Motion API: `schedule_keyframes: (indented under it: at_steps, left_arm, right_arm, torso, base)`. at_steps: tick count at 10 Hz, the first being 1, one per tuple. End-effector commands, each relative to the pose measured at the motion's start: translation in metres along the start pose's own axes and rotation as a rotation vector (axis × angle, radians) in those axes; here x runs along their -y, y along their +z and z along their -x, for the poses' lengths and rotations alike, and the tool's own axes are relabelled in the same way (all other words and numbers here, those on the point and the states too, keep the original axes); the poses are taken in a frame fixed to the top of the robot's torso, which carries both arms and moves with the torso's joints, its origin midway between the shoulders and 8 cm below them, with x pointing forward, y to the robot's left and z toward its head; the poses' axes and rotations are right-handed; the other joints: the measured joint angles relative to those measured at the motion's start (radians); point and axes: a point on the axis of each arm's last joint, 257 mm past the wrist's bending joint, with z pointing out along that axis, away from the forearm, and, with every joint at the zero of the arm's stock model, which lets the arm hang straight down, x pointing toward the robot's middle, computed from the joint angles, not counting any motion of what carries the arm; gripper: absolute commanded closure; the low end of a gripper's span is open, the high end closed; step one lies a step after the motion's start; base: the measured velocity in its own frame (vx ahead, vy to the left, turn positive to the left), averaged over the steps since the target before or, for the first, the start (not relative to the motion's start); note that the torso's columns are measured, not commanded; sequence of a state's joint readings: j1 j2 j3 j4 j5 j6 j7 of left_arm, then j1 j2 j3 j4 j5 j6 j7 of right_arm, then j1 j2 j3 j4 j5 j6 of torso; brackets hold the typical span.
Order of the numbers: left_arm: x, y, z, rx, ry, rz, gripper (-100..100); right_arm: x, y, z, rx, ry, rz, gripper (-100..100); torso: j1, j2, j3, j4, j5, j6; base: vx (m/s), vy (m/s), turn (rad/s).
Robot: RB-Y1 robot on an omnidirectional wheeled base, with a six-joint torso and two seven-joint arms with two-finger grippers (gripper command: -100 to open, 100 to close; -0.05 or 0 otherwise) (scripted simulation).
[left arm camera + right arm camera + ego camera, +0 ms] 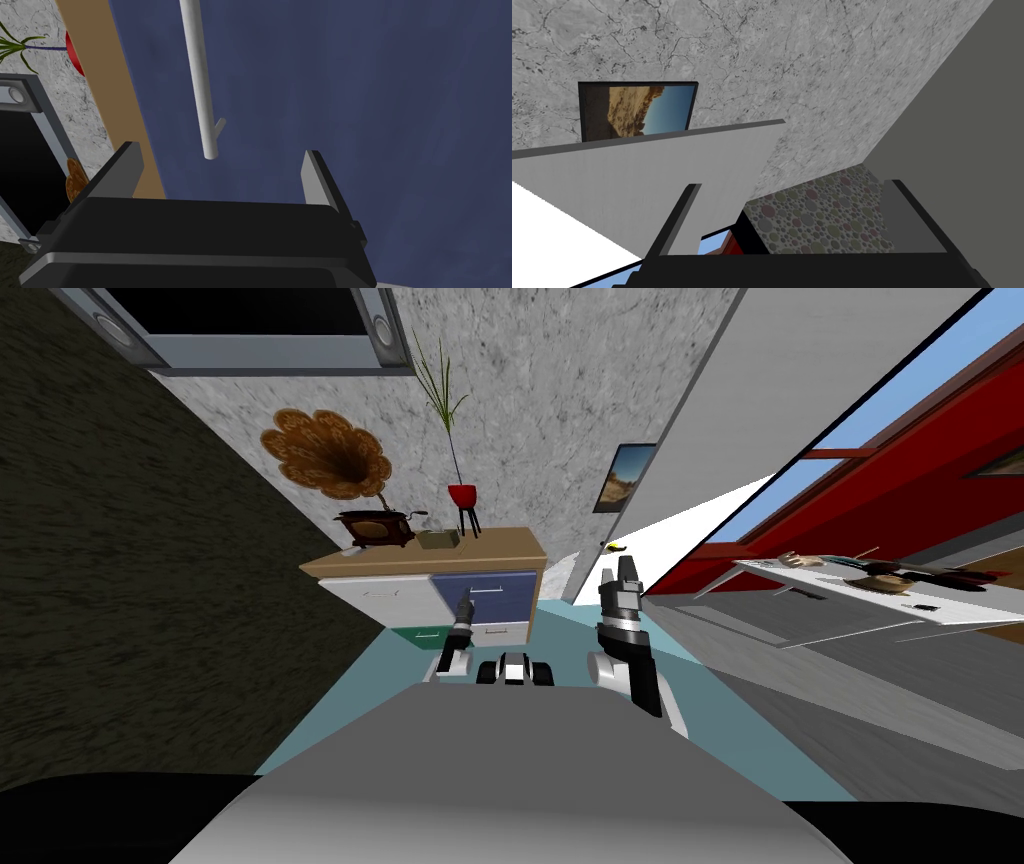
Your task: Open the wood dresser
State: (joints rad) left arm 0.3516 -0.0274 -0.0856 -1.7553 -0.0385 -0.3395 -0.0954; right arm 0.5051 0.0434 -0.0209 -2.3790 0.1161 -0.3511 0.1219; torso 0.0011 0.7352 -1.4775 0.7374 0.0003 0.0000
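I am holding my left gripper [220, 150], wide open and empty, just before the handle [197, 75] of the dresser's [500, 556] blue drawer [350, 100]. Next I should be advancing, closing and pulling.

Home interior: gramophone [338, 463] and potted plant [462, 495] on a wood-topped dresser [500, 550], framed landscape picture [625, 476] on a grey wall [540, 398].

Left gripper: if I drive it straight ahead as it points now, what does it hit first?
Probably the end of the light grey bar handle, between the open jaws of the left gripper; the blue drawer front lies just behind. Depth is unclear.
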Motion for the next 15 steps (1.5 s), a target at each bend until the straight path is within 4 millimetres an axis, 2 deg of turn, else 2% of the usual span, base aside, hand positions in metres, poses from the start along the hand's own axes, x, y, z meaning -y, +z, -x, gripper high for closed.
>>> schedule_keyframes:
  at_steps: [1,2,3,4,12,15]
  left_arm:
    - [0.004,0.001,0.001,0.001,0.001,0.0,-100]
    - [-0.003,0.0,-0.001,-0.001,-0.001,0.002,100]
    - [0.0,0.0,0.001,0.0,0.001,0.003,100]
    - [0.004,0.001,0.005,-0.021,0.033,-0.013,-100]
    - [-0.01,-0.004,0.024,-0.109,0.169,0.021,-100]
    - [0.003,-0.002,0.012,-0.074,0.1,0.007,-100]
  right_arm:
    - [0.0,0.0,0.0,0.0,0.0,0.0,0]
    - [0.0,0.0,0.0,0.0,0.0,0.0,0]
    - [0.0,0.0,0.0,0.0,0.0,0.0,0]
    - [0.0,0.0,0.0,0.0,0.0,0.0,0]
    - [0.0,0.0,0.0,0.0,0.0,0.0,0]
    - [0.0,0.0,0.0,0.0,0.0,0.0,0]
  torso:
    - [0.0,-0.001,-0.001,-0.001,0.0,0.0]
    - [-0.001,0.003,0.001,0.0,0.0,0.0]
    - [-0.002,0.009,0.005,0.002,0.0,0.0]
    - [0.001,0.002,0.002,-0.003,0.002,0.001]
    - [-0.001,0.003,0.002,0.001,0.0,0.0]
    - [-0.003,0.003,0.001,0.001,-0.001,0.0]
  base:
    - [0.044,0.004,-0.002]
    - [-0.055,-0.011,0.03]
    - [-0.032,-0.005,0.016]
    - [-0.015,-0.007,-0.004]
    - [-0.003,-0.011,-0.002]
    - [-0.018,-0.064,-0.007]
